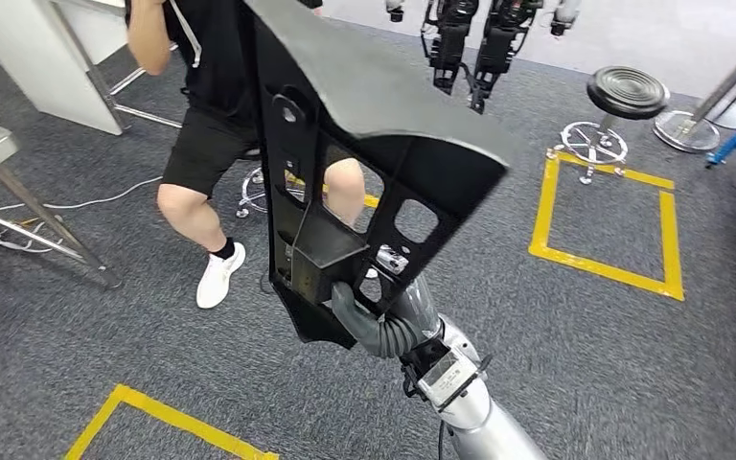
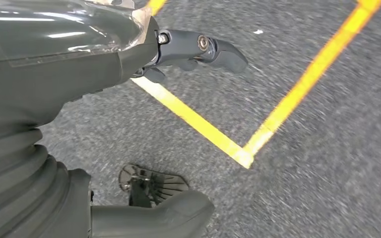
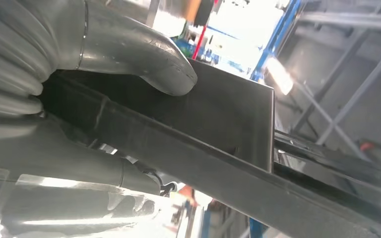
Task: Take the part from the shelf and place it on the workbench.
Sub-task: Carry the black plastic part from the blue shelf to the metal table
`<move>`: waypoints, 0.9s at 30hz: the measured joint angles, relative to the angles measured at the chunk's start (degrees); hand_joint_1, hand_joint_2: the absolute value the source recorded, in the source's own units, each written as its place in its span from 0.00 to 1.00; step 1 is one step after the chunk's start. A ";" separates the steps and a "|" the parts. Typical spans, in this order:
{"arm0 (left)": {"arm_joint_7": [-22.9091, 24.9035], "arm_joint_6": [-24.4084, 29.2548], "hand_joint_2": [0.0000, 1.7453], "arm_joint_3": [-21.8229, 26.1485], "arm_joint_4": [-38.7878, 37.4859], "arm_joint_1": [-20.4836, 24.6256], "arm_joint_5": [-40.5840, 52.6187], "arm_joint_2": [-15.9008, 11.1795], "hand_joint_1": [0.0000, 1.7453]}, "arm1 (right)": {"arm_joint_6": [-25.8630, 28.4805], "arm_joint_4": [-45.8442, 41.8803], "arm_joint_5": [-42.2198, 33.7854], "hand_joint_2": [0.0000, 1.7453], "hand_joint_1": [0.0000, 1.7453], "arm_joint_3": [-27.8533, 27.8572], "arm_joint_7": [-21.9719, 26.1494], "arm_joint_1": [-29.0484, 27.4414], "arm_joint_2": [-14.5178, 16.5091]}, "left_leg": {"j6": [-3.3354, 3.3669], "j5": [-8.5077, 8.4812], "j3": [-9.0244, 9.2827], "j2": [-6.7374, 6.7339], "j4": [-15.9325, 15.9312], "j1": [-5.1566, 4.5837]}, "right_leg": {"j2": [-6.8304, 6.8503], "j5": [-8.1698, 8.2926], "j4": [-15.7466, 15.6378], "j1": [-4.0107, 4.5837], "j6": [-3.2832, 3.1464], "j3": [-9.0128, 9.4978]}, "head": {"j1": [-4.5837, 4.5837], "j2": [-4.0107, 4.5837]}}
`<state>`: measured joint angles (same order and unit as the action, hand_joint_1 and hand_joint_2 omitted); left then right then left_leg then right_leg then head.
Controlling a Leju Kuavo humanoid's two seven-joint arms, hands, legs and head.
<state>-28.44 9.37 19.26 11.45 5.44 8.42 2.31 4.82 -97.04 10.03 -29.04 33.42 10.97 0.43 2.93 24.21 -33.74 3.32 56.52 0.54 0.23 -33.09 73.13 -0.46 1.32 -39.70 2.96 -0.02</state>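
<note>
The right hand (image 1: pixel 369 311) grips the black part (image 1: pixel 364 134) at the frame centre. The part's top is cut off, and it hides a person (image 1: pixel 201 105) partly. The left hand (image 2: pixel 188 49) holds nothing, fingers apart.

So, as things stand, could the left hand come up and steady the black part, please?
Probably not readily: the left hand hangs low over the floor, while the right hand holds the part up high.

A matt black moulded plastic part (image 1: pixel 345 144) is gripped by the right hand (image 1: pixel 369 321), whose smooth grey thumb (image 3: pixel 149 64) has a dull sheen beside a ribbed rubbery cover (image 1: pixel 398 335). The left hand (image 2: pixel 129 64) shows glossy grey casing. Below, coarse grey carpet (image 1: pixel 575 345) carries smooth yellow tape (image 1: pixel 604 268); the arm (image 1: pixel 484 412) is brushed silver metal.
</note>
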 joint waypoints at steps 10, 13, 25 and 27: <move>0.17 0.17 1.00 1.40 -0.02 -0.75 -0.28 -0.05 0.00 | -0.20 1.18 -2.69 1.00 1.00 -0.30 0.28 2.86 0.97 | -2.56 2.78 -2.62 0.56 4.57 0.12 | -1.22 7.27 -16.11 -1.01 -1.27 7.15 | -0.13 0.00; 0.13 0.28 1.00 1.77 -0.02 -0.61 -0.65 -0.04 0.00 | -0.22 1.25 -3.11 1.00 1.00 -0.27 0.28 3.03 1.04 | -3.17 7.74 -8.47 -2.65 15.89 0.31 | 0.98 6.93 -16.12 -0.63 -1.96 7.32 | -0.21 0.00; -1.03 0.86 1.00 3.75 -0.05 -1.65 -1.32 -0.43 0.00 | -0.76 2.46 -3.89 1.00 1.00 -1.47 0.41 4.07 1.16 | -0.70 0.23 -0.66 -4.16 0.50 0.13 | 3.28 3.82 -13.05 0.16 -0.01 7.29 | 0.18 0.00; -1.08 1.14 1.00 3.97 -0.07 -1.67 -1.25 -0.41 0.00 | -0.76 2.70 -3.99 1.00 1.00 -1.66 0.60 3.75 0.97 | -0.24 0.08 -0.54 -2.85 0.36 0.26 | 0.73 0.66 -5.58 -0.09 -0.39 3.49 | 0.24 0.00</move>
<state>-29.52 10.50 23.23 11.39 3.77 7.17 1.90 4.07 -94.33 6.04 -30.70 34.02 14.72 1.40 2.69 24.29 -34.28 0.48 56.88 0.79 0.97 -32.43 67.55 -0.55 0.93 -36.21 3.20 -0.02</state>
